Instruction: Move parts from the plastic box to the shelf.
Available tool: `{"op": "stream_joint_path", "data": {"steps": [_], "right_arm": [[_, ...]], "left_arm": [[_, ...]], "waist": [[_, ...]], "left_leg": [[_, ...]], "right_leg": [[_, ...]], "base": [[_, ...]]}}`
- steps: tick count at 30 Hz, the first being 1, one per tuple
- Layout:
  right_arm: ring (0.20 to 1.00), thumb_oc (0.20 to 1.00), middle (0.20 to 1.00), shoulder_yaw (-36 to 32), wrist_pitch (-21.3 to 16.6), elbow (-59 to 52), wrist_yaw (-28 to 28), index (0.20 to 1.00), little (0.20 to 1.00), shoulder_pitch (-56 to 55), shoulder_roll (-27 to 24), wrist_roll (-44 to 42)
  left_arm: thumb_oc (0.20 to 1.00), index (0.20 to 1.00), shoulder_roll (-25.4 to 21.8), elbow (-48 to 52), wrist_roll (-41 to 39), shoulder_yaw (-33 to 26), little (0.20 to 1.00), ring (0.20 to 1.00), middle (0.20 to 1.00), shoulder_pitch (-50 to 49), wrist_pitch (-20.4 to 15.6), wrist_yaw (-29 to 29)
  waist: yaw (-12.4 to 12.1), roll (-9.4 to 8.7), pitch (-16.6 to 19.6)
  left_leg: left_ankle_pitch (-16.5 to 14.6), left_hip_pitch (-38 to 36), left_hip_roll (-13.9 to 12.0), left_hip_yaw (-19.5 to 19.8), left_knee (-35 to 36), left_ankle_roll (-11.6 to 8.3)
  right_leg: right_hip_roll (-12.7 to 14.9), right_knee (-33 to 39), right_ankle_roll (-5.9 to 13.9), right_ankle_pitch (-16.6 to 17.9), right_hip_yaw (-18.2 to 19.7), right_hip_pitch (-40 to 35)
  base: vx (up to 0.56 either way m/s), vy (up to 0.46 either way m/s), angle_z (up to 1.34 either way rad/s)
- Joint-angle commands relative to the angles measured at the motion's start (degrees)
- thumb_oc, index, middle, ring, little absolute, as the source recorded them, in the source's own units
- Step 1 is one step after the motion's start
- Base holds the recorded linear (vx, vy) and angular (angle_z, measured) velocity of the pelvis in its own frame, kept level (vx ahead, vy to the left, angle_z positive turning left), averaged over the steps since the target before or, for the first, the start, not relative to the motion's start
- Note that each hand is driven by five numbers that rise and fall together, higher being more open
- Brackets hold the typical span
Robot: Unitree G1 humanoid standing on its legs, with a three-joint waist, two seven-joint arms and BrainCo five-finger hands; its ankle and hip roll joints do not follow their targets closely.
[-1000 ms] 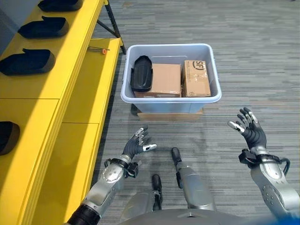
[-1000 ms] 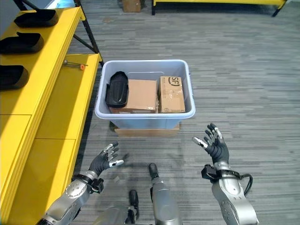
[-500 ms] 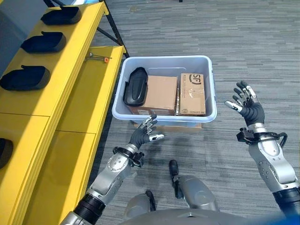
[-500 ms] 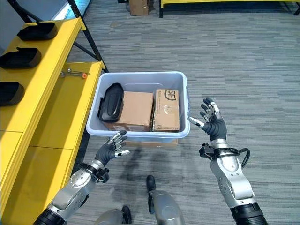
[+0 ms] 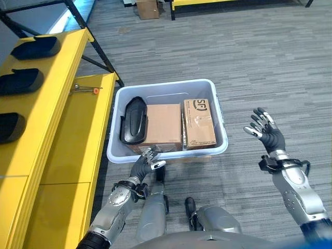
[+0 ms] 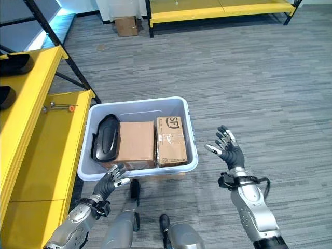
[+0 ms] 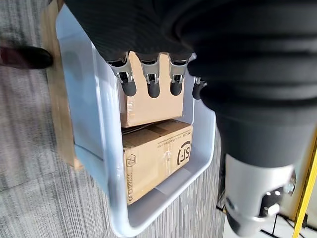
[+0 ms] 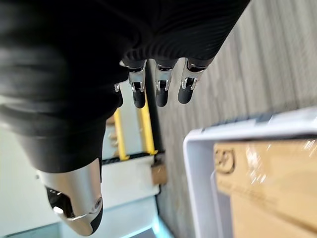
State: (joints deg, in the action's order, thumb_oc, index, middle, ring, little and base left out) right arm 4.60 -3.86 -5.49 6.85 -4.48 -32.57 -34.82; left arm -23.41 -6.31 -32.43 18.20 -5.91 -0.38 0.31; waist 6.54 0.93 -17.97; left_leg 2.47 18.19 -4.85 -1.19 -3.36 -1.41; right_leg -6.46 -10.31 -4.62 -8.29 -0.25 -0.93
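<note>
A pale blue plastic box [image 5: 218,127] stands on the carpet on a flat wooden board. Inside lie a black moulded part [image 5: 134,120] at its left, a cardboard box [image 5: 164,127] in the middle and a narrower cardboard box [image 5: 198,123] at its right. My left hand [image 5: 142,164] is open, fingers spread, just in front of the box's near left corner. My right hand [image 5: 267,136] is open and raised to the right of the box, apart from it. The yellow shelf [image 5: 41,104] runs along the left with several black parts [image 5: 19,81] on its upper level.
A small tool with an orange tip [image 5: 85,89] lies on the shelf's lower yellow level. A dark steel frame leg [image 5: 93,44] slants behind the shelf. A small carton [image 5: 148,8] and a low yellow platform [image 6: 218,6] stand far back. Open carpet [image 5: 259,67] lies right of the box.
The camera has tilted up, so the box sits lower and more floor shows. My left hand has come close to the box's near left corner. My right hand stays open beside the box.
</note>
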Motion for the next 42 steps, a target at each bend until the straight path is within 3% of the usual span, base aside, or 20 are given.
{"op": "stream_joint_path", "data": {"steps": [1, 7, 13, 19, 22, 25, 28, 31, 38, 39, 40, 42], "right_arm": [[1.000, 1.000, 1.000, -2.6, -3.0, -4.8, 1.1, 1.000, 1.000, 0.3, -1.7, -0.9], [1.000, 1.000, 1.000, -4.0, -0.7, -5.3, 3.3, 1.000, 1.000, 1.3, -1.1, -2.1], [1.000, 1.000, 1.000, -3.1, 0.9, -6.5, 3.7, 1.000, 1.000, 3.0, -0.4, -0.9], [1.000, 1.000, 1.000, -1.9, 0.9, -5.4, 5.4, 1.000, 1.000, 5.2, 0.2, -0.2], [1.000, 1.000, 1.000, -0.8, 0.7, -4.6, 5.0, 1.000, 1.000, 6.9, 1.1, -1.2], [1.000, 1.000, 1.000, -0.7, 1.6, -5.6, 4.3, 1.000, 1.000, 7.1, 0.8, -2.3], [1.000, 1.000, 1.000, -0.2, 1.9, -5.3, 4.8, 1.000, 1.000, 7.1, 1.4, -2.7], [1.000, 1.000, 1.000, 0.7, 1.0, -5.3, 6.0, 1.000, 1.000, 6.6, 0.8, -2.4], [1.000, 1.000, 1.000, 3.1, 2.7, -6.2, 5.7, 1.000, 1.000, 7.8, 0.3, -0.9], [1.000, 1.000, 1.000, 3.7, 2.8, -6.3, 5.9, 1.000, 1.000, 8.1, 0.3, -0.9], [1.000, 1.000, 1.000, 6.2, 4.5, -5.3, 4.7, 1.000, 1.000, 10.7, 0.0, -0.3], [1.000, 1.000, 1.000, 6.9, 5.7, -5.0, 4.4, 1.000, 1.000, 12.0, -0.3, -0.3]], "left_arm": [[1.000, 1.000, -1.9, 6.3, 1.3, 0.6, 1.000, 1.000, 1.000, 1.1, -0.8, -1.0], [1.000, 1.000, -3.3, 6.5, 1.1, 2.3, 1.000, 1.000, 1.000, 4.4, 2.9, 0.2], [1.000, 1.000, -5.2, 10.8, 1.3, 1.0, 1.000, 1.000, 1.000, 2.7, 4.0, 1.6], [1.000, 1.000, -6.3, 12.2, 2.0, -0.3, 1.000, 1.000, 1.000, 1.8, 5.1, 0.4], [1.000, 1.000, -6.4, 12.2, 2.0, -0.7, 1.000, 1.000, 1.000, 2.1, 5.4, 1.3], [1.000, 1.000, -6.2, 12.4, 1.5, 0.8, 1.000, 1.000, 1.000, 3.1, 4.8, 3.9], [1.000, 1.000, -6.2, 12.2, 1.1, 0.7, 1.000, 1.000, 1.000, 3.4, 4.4, 3.6], [1.000, 1.000, -5.5, 11.8, -0.4, 1.9, 1.000, 1.000, 1.000, 4.4, 0.6, 3.3], [1.000, 1.000, -4.5, 13.5, -2.5, 0.5, 1.000, 1.000, 1.000, 3.8, -1.2, 6.4], [1.000, 1.000, -4.5, 13.5, -2.6, 0.4, 1.000, 1.000, 1.000, 3.6, -1.7, 6.5], [1.000, 1.000, -4.6, 14.7, -2.9, -0.8, 1.000, 1.000, 1.000, 2.7, -2.2, 5.2], [1.000, 1.000, -4.5, 14.7, -1.8, -0.6, 1.000, 1.000, 1.000, 3.2, -2.1, 4.5]], "waist": [[1.4, 1.09, 0.3], [2.3, 0.85, -0.3], [0.3, 0.35, -1.3], [-2.2, -1.05, -1.4], [-3.3, -1.15, -2.2], [-0.7, -0.45, -3.9], [-0.7, 0.17, -4.8], [-1.1, 0.69, -5.2], [-1.9, 2.58, -6.3], [-2.2, 2.53, -6.5], [-3.5, 1.89, -6.9], [-3.1, 1.64, -6.5]], "left_leg": [[3.4, -3.4, -3.9, -4.4, -1.2, -1.64], [-1.2, -4.7, -0.3, -7.6, -4.4, 0.22], [-3.2, -3.8, 2.5, -9.4, -4.3, 2.34], [-5.2, -2.7, 2.9, -12.2, -7.1, 4.13], [-5.9, -3.5, 1.8, -14.5, -7.0, 4.88], [-5.1, -5.5, 2.4, -12.6, -3.5, 4.07], [-3.8, -5.1, 2.9, -11.2, -2.9, 3.79], [-1.6, -3.1, 3.8, -9.1, -1.7, 2.81], [0.1, -2.8, 4.3, -5.7, -0.8, 1.23], [0.5, -2.1, 4.3, -3.9, -1.7, 0.62], [-1.2, -1.3, 5.5, 2.5, -5.9, 0.64], [-2.8, -2.5, 4.8, 0.1, -6.5, 1.02]], "right_leg": [[6.3, -5.1, 4.84, -5.7, 2.1, 1.1], [10.1, -4.2, 6.81, -2.6, -0.9, 4.3], [13.0, -0.2, 8.98, 0.8, -3.3, 5.9], [15.6, 1.3, 10.98, 2.5, -6.0, 5.0], [16.5, -3.9, 10.67, 2.5, -8.9, 7.2], [11.9, -2.4, 10.43, 4.0, -4.6, 13.4], [11.0, -3.1, 9.54, 4.4, -5.0, 15.6], [9.3, -1.4, 7.77, 3.6, -5.7, 13.8], [8.5, -3.7, 5.50, 0.6, -6.6, 13.3], [8.4, -3.6, 5.32, 0.8, -6.1, 13.2], [8.4, -2.8, 5.22, 2.2, -3.0, 13.5], [8.8, -2.7, 5.42, 2.5, -3.5, 14.0]], "base": [[0.16, 0.248, 0.26], [0.14, 0.263, 0.25], [0.05, 0.143, 0.26], [0.05, 0.089, 0.02], [-0.03, -0.027, -0.43], [-0.07, -0.096, -0.48], [-0.11, -0.126, 0.24], [-0.16, -0.249, 0.41], [-0.06, -0.083, 0.16], [-0.06, 0.021, 0.12], [-0.09, 0.063, 0.03], [-0.05, 0.080, -0.26]]}}
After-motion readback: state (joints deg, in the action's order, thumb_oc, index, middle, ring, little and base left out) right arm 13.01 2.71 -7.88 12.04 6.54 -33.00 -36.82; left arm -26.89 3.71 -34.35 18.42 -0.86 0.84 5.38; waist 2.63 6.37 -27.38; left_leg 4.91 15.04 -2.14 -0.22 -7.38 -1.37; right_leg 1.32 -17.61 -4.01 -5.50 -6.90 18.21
